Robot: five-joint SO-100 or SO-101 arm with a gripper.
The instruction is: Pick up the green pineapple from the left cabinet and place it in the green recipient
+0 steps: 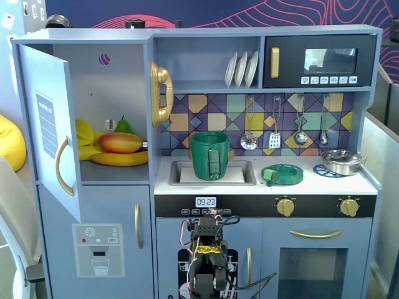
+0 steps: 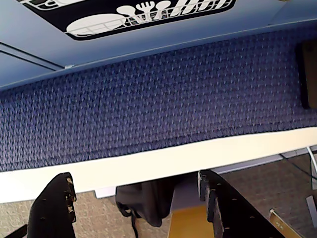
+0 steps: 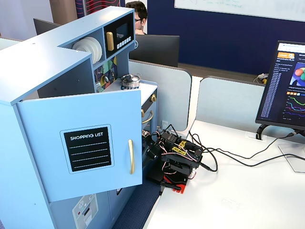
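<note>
The left cabinet stands open, its door swung out to the left in a fixed view. On its shelf lie a mango, a banana and a green pear tip. The green pineapple is hidden. The green recipient, a tall dark-green pot, stands in the sink. My arm is folded low in front of the kitchen's lower doors, far below both. In the wrist view my gripper is open and empty, its black fingers wide apart over a blue mat.
A flat green dish and a metal pan sit on the counter right of the sink. The open door juts out beside my arm. Cables trail across the white table; a monitor stands at the right.
</note>
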